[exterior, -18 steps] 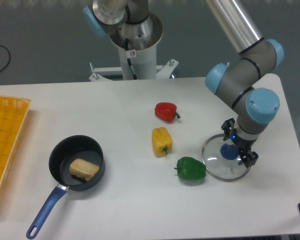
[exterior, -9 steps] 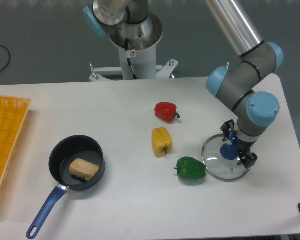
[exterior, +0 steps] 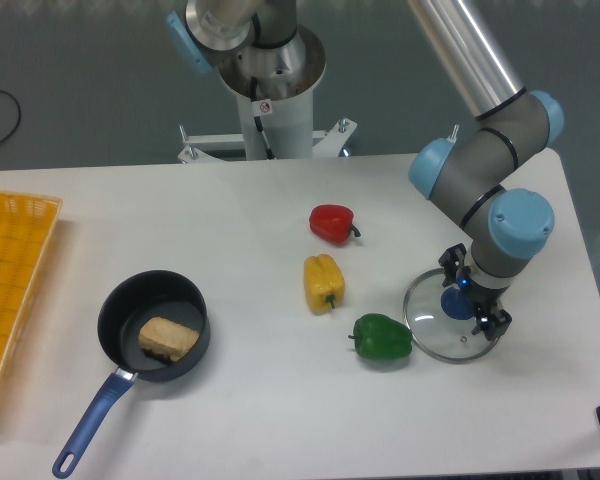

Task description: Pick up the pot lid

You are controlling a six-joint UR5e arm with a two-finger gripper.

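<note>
Well, pot lid beneath the open claw.

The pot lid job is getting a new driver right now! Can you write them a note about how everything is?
Gripper: open, fingers apart, low over the lid by its knob. I can't tell if they touch it.
Lid: the clear pot lid lies on the table with its blue knob up, right beside the green pepper.
Done: the gripper is down at the lid.
Left: get the knob between the fingers, close them, and lift. Go gently, as the pepper might get bumped.
</note>
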